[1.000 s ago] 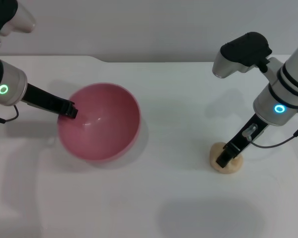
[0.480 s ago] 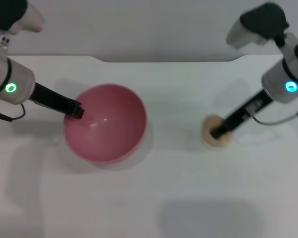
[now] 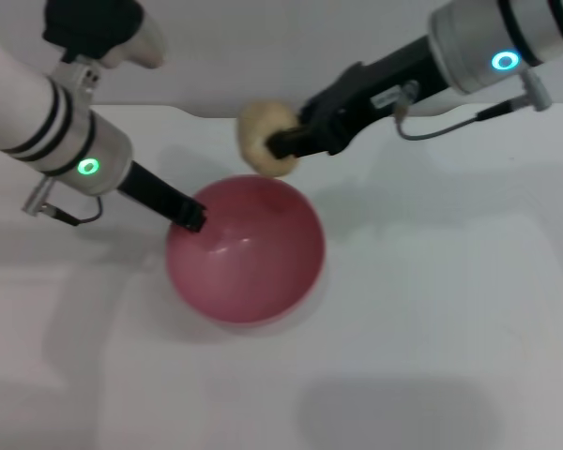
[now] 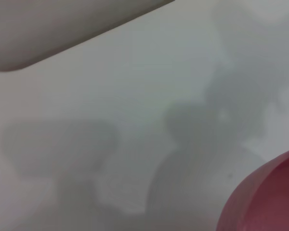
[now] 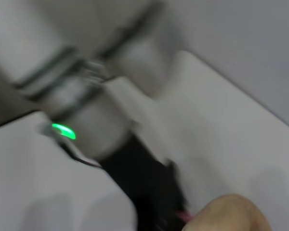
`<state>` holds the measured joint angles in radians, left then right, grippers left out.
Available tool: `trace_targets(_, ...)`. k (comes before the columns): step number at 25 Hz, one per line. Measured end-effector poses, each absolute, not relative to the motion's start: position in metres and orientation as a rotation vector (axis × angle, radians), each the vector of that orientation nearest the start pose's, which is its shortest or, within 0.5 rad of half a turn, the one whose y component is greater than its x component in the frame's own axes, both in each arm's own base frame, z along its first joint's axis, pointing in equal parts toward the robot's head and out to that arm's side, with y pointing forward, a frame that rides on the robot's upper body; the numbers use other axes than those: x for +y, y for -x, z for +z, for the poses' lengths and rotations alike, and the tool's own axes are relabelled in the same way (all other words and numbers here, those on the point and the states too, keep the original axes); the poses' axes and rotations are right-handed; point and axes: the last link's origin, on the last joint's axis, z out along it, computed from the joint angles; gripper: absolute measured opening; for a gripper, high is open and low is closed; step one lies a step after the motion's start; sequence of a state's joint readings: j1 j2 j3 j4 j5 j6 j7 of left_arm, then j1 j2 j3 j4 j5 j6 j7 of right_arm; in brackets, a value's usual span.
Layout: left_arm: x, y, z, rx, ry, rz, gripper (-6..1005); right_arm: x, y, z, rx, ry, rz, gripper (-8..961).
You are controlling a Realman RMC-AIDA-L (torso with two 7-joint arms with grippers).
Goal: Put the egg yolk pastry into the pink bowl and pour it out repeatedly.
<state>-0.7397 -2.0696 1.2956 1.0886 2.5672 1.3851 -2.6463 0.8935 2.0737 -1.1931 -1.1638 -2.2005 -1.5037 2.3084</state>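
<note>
White tabletop (image 3: 432, 309) | head: right gripper (image 3: 283, 142) clamps pale lumpy egg yolk pastry (image 3: 265, 137) above glossy pink bowl (image 3: 249, 258) at 12 o'clock, poised to drop; left gripper (image 3: 191, 217) pinches rim at 9, steadying | left wrist: bowl edge (image 4: 269, 202) | right wrist: pastry (image 5: 231, 214).

We see only an edge of the bowl (image 4: 267, 202) by left wrist, the pastry (image 5: 231, 214) cut off and blurred by right wrist, the left arm (image 5: 94, 113) smeared there
</note>
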Motion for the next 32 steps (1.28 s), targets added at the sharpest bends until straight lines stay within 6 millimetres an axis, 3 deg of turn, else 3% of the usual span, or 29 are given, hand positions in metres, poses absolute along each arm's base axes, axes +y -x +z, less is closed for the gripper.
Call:
trace_targets(4,0.394,0.169,-0.023,-1.093,2.512,0.327,-2,0.382,-0.06,-0.026,0.483,3.002,-0.047,200)
trace_targets(11,0.396,0.163,-0.023,-1.087,2.52,0.301,-1,0.37,-0.077,-0.045,0.563,2.975,-0.376,154)
trace_targets(15,0.399,0.163,-0.021,-1.085,2.511,0.288,-1,0.37,-0.076,-0.044,0.587,2.943,-0.405,242)
trace_targets(21,0.403,0.166,-0.019,-1.069,2.486,0.259,-2,0.374,-0.072,-0.023,0.631,2.901,-0.289,375)
trace_targets(25,0.409,0.17,-0.014,-1.032,2.441,0.197,-2,0.383,-0.08,0.007,0.754,2.812,-0.131,396)
trace_targets(28,0.411,0.17,-0.006,-0.934,2.395,0.098,-2,0.388,-0.111,0.039,0.915,2.693,-0.069,396)
trace_targets(32,0.401,0.161,-0.004,-0.736,2.349,-0.033,-2,0.386,-0.158,0.064,1.132,2.55,-0.026,395)
